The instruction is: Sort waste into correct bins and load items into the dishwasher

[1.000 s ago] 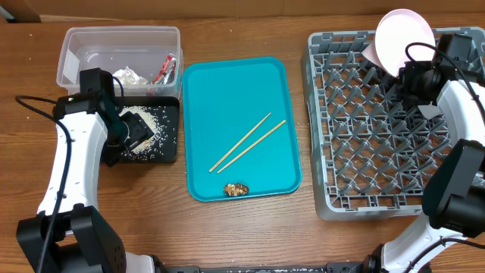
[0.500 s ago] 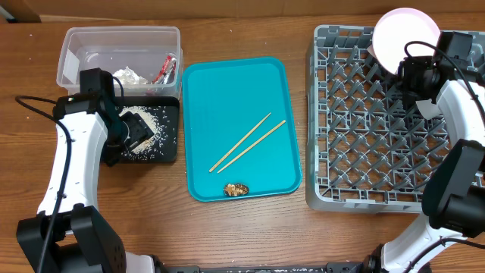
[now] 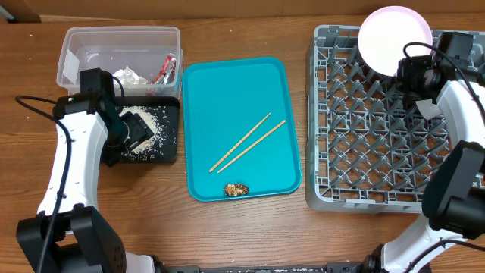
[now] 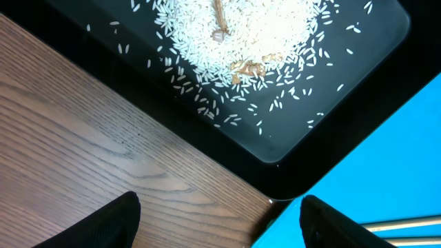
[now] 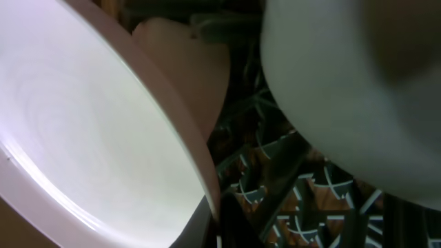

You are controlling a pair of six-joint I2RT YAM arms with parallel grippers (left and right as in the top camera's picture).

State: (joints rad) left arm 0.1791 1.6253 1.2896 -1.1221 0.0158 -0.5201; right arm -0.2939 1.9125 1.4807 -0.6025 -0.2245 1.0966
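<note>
Plate [image 3: 395,39], round, white: held tilted above the middle of the far edge of the rack [image 3: 364,136]. Your right fingers [image 3: 413,70] were clenched on its near rim. Your right wrist view showed the plate's face and rim close up and blurred, with the dark rack grid behind. The dark fingertips showed at the bottom there, on the rim.

Rack, grey, square, grid of upright pegs: sat at the right of the surface [image 3: 242,227].

Left fingers [image 4: 117,220]: released and spread wide, nothing between them. You had them hanging over the near corner of the black tray [image 3: 171,148], one tip above bare wood, the other above the edge of the teal tray [image 3: 204,98].

Rice grains [image 3: 150,125]: heaped and scattered inside the black tray, with a few brownish bits [image 4: 248,67] among them.

Clear tub [image 3: 121,32], white label [image 3: 68,67] on its left wall: stood just behind the black tray at the far left. It held the crumpled white paper [image 3: 129,74] and the red-and-white wrapper [image 3: 167,68], both toward its near right.

Teal tray: lay between the black tray and the rack. It carried two chopsticks [image 3: 246,144], side by side on a diagonal, and one brown food scrap [image 3: 236,189] close to its near edge, apart from the chopsticks.
</note>
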